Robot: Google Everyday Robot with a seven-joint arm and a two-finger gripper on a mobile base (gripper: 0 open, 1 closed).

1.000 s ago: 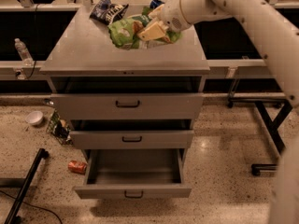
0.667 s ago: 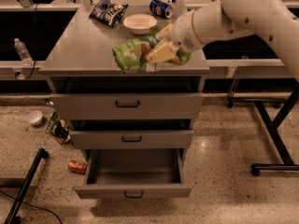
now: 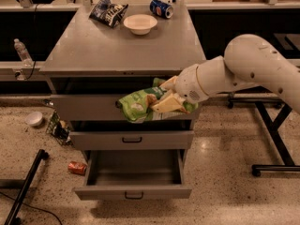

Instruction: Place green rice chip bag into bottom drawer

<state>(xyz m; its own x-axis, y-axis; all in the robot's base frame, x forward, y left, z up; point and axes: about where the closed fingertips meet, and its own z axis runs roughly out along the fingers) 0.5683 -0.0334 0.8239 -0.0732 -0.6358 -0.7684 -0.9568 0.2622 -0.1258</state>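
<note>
Green rice chip bag (image 3: 137,107) hangs in mid-air before the top drawer (image 3: 79,108) front, its long axis near horizontal, free end pointing left. The gripper (image 3: 161,97) holds its right end, fingers (image 3: 165,106) closed on the foil. Below, the bottom drawer (image 3: 133,192) stands pulled open.

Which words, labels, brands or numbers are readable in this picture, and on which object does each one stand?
No text here is readable.
green rice chip bag, held by the gripper in front of the top drawer: white lettering, too blurred to read.
dark chip bag on the cabinet top: light lettering, too blurred.
blue can behind the bowl: markings too small.
</note>
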